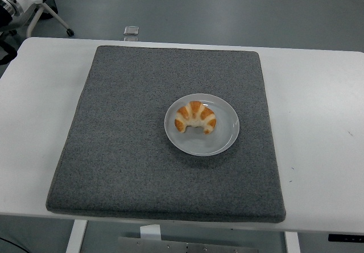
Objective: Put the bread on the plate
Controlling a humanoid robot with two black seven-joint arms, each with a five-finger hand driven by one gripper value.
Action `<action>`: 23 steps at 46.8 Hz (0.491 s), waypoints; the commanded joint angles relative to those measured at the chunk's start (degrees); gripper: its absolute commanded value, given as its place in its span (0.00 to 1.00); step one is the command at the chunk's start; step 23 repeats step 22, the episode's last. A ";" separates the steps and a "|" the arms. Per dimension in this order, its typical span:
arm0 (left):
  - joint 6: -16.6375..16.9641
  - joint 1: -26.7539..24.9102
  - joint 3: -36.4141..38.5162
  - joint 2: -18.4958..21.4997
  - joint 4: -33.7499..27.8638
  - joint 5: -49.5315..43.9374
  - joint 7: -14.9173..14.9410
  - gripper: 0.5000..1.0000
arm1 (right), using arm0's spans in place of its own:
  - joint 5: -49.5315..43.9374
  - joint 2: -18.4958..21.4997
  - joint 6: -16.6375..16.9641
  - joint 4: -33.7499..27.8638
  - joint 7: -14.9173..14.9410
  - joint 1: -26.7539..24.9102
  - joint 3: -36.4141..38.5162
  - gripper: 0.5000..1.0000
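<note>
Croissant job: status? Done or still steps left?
Looks done: the croissant lies on the light grey plate, toward its upper left part, and the plate sits on the grey mat on the white table. Nothing is in hand: neither robot hand shows over the table. Nothing visible is left to do.

Single head view, mounted high on the robot's side, facing forward and down. The white table [318,94] fills most of the frame, its near edge along the bottom and grey floor beyond the far edge. The grey mat [125,150] sits fully in frame, viewed from moderate distance.
</note>
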 commanded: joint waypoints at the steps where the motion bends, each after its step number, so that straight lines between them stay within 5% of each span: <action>1: -0.97 1.58 -0.69 -1.26 1.34 -0.07 -0.82 0.89 | 0.06 0.00 -0.09 0.07 0.01 0.08 0.02 0.86; 23: -2.82 6.42 -4.03 -1.62 1.96 0.63 -1.70 0.93 | 0.15 0.00 -0.61 -0.01 0.01 0.08 0.02 0.86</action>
